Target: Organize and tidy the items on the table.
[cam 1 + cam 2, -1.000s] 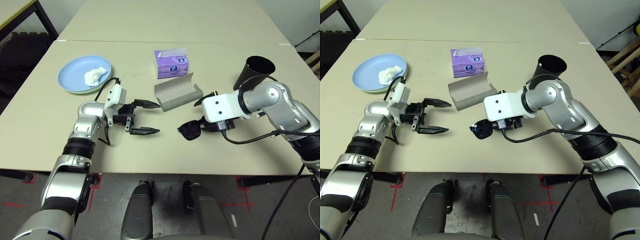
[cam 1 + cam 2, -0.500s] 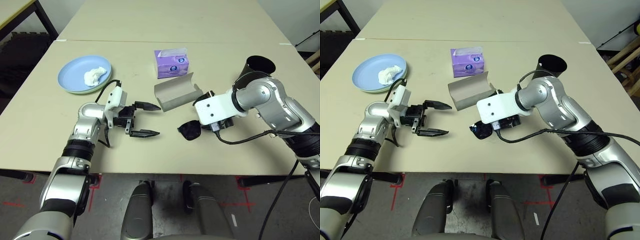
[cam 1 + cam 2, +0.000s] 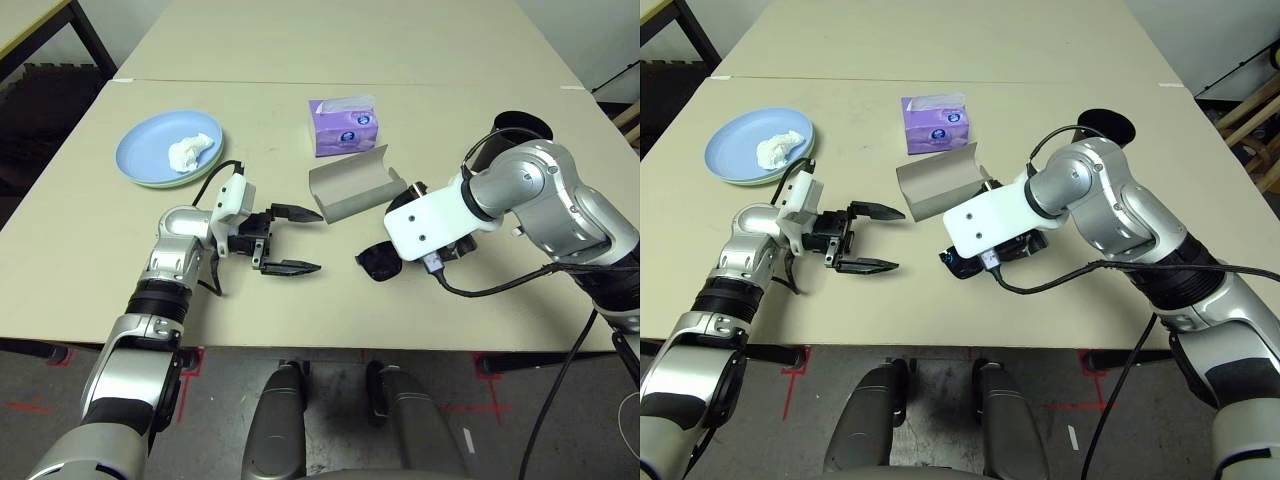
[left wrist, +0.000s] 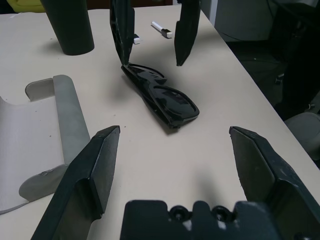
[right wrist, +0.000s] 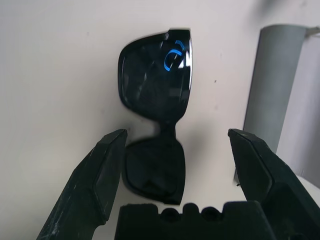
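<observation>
You've got a 2nd beige table point(image 3: 330, 40) butted against the far edge of the work table, seam running across. Dark grey floor point(image 3: 520, 420) below w/ red tape marks point(image 3: 30, 408). Black table leg point(image 3: 88, 35) top left, wooden chair frame point(image 3: 1250, 120) at right edge.

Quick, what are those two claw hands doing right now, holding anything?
Left gripper: open, holding nothing, above the table.
Right gripper: open, its fingers on either side of the black sunglasses, not yet closed on them.
</observation>
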You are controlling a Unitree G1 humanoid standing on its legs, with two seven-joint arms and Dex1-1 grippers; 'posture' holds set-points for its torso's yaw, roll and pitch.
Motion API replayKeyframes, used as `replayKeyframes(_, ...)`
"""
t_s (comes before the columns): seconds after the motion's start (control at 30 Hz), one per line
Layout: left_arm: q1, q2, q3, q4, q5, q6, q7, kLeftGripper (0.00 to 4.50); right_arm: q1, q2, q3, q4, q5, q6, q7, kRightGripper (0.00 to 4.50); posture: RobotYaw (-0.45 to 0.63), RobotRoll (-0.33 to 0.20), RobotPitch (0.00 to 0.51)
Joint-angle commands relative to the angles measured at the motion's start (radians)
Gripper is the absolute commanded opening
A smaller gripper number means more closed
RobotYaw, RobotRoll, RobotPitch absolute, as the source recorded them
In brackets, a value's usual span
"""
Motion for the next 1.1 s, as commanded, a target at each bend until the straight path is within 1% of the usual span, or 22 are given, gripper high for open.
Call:
replayKeyframes(0.03, 0.009, -0.005, -0.005, -0.011, 0.008, -0.021, -0.007, 4.46, -0.013, 0.0, 0.028, 0.006, -0.022, -0.001, 0.019, 4.5, 0.14, 0.0, 0.201)
replayKeyframes(0.23, 0.01, -0.006, -0.005, -0.009, 0.008, -0.026, -0.005, 4.46, -0.027, 0.043, 0.052, 0.044, -0.056, 0.003, 0.011, 4.5, 0.14, 0.0, 0.2)
replayKeyframes(0.4, 0.011, -0.008, -0.007, -0.011, 0.01, -0.026, -0.002, 4.46, -0.017, 0.064, 0.069, 0.057, -0.089, 0.004, 0.001, 4.5, 0.15, 0.0, 0.199)
replayKeyframes(1.1, 0.015, -0.001, -0.012, -0.022, 0.013, -0.016, -0.007, 4.46, 0.005, 0.098, 0.091, 0.089, -0.127, 0.021, -0.012, 4.5, 0.15, 0.0, 0.197)
